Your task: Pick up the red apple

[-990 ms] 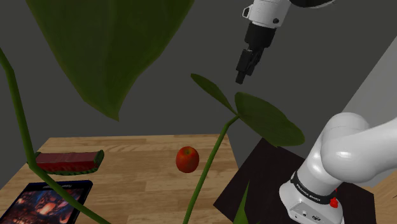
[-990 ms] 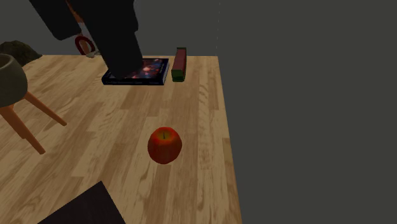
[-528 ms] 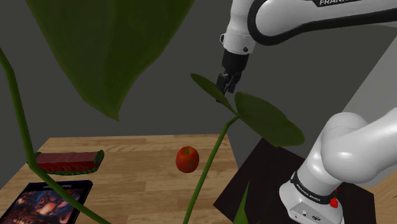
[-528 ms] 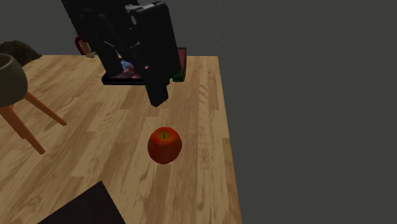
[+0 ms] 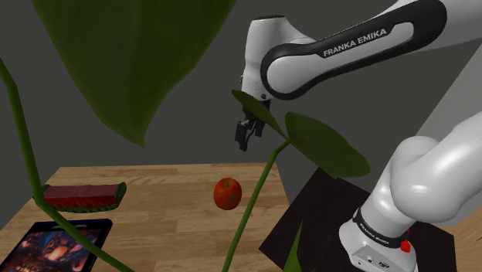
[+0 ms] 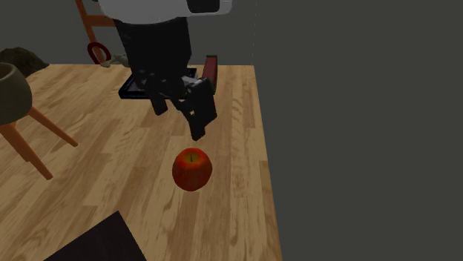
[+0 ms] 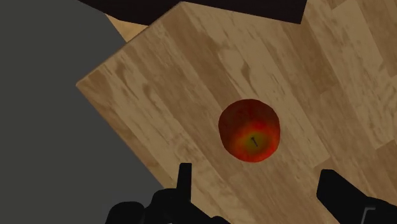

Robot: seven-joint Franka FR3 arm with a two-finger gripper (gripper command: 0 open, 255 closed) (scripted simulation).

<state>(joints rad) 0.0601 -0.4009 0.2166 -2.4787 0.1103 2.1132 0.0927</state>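
The red apple [image 5: 227, 193] stands upright on the wooden table [image 5: 166, 212], near the edge toward the stand. My black gripper [image 5: 246, 139] hangs well above it, open and holding nothing. From the second exterior view the gripper [image 6: 179, 119] hovers over the apple [image 6: 192, 169], slightly toward the far side. Along the hand, the apple [image 7: 250, 130] with its stem up lies ahead of the gripper [image 7: 261, 188], between the lines of the two spread fingers [image 7: 184, 181] and not touching them.
A red block [image 5: 83, 195] and a dark picture book [image 5: 54, 243] lie at the table's far end. Large plant leaves [image 5: 324, 143] and a stem [image 5: 251, 205] cross the shoulder view. A pot on wooden legs [image 6: 11, 93] stands on the table [image 6: 89, 148].
The arm has swung down and toward the shoulder view's left, bringing the gripper from high up to a spot above the apple. The apple has not moved.
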